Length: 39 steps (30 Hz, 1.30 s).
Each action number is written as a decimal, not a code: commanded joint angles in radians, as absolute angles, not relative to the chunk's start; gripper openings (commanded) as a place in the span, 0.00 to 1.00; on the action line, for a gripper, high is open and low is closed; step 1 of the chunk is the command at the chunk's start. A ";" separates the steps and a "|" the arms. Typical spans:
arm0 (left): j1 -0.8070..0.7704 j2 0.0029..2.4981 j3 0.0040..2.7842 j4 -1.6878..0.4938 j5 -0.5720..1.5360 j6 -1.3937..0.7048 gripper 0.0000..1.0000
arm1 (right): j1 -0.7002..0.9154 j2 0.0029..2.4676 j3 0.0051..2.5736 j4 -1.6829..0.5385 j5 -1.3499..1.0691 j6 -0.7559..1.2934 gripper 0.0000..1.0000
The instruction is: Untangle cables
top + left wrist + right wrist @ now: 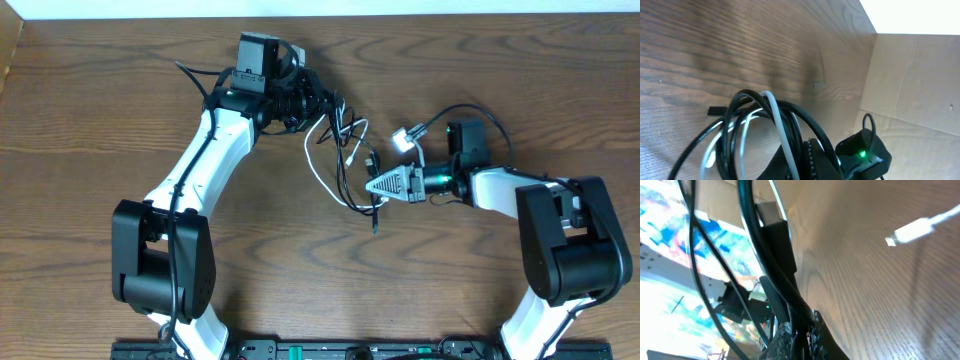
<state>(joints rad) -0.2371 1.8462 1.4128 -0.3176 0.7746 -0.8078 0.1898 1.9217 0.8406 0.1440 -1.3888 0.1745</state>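
Observation:
The cables (340, 150) lie tangled between my two grippers: a white loop (312, 165) and thin black cords (352, 128). At the back of the table, my left gripper (322, 102) is shut on the bundle. In its wrist view, black and white strands (771, 107) arch up out of the closed left gripper (797, 161). My right gripper (372, 185) points left and is shut on a black cable (771, 265), which runs up from between its fingers (816, 330). A white plug end (912, 230) lies on the wood apart from the right gripper (800, 332).
The brown wooden table (100, 120) has a white strip (910, 85) along its back edge. The right arm's dark wrist unit with a green light (862, 152) sits to the right of the left gripper. The thick black arm wire (470, 110) arcs above the right wrist.

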 commanded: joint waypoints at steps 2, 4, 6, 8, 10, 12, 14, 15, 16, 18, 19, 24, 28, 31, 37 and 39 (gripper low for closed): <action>-0.238 1.858 1.410 -0.317 0.755 -0.782 0.07 | 0.212 1.924 0.839 0.153 -1.303 0.216 0.01; -0.245 1.857 1.410 -0.317 0.754 -0.782 0.07 | 0.211 1.924 0.839 0.166 -1.304 0.216 0.01; -0.252 1.858 1.410 -0.318 0.754 -0.780 0.07 | 0.211 1.924 0.839 0.172 -1.303 0.216 0.01; -0.259 1.858 1.410 -0.330 0.742 -0.745 0.08 | 0.211 1.924 0.839 0.172 -1.277 0.216 0.01; -0.267 1.858 1.410 -0.360 0.704 -0.708 0.08 | 0.211 1.924 0.839 0.169 -1.244 0.216 0.01; -0.278 1.858 1.410 -0.408 0.641 -0.686 0.12 | 0.211 1.924 0.839 0.167 -1.232 0.216 0.01; -0.288 1.858 1.410 -0.451 0.576 -0.665 0.31 | 0.212 1.924 0.839 0.163 -1.233 0.216 0.01; -0.294 1.858 1.410 -0.476 0.535 -0.657 0.41 | 0.212 1.924 0.839 0.158 -1.233 0.216 0.01; -0.298 1.858 1.410 -0.495 0.502 -0.653 0.52 | 0.212 1.924 0.839 0.152 -1.232 0.216 0.01; -0.303 1.858 1.410 -0.521 0.457 -0.641 0.61 | 0.211 1.924 0.839 0.144 -1.232 0.216 0.01; -0.305 1.858 1.410 -0.531 0.451 -0.622 0.64 | 0.211 1.924 0.839 0.141 -1.232 0.216 0.01; -0.305 1.858 1.410 -0.553 0.471 -0.614 0.63 | 0.211 1.924 0.839 0.132 -1.210 0.217 0.01; -0.305 1.857 1.410 -0.555 0.575 -0.613 0.63 | 0.212 1.924 0.839 0.082 -1.130 0.216 0.01; -0.305 1.857 1.410 -0.572 0.595 -0.618 0.62 | 0.212 1.924 0.839 0.053 -1.104 0.215 0.01; -0.305 1.841 1.412 -0.637 0.606 -0.664 0.38 | 0.225 1.924 0.839 0.045 -1.066 0.209 0.01; -0.305 1.832 1.412 -0.640 0.666 -0.667 0.34 | 0.234 1.925 0.839 0.044 -1.052 0.209 0.01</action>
<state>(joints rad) -0.3046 1.8462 1.4128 -0.6315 0.5888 -0.6472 0.2123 1.9217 0.8402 0.0456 -1.0733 0.2169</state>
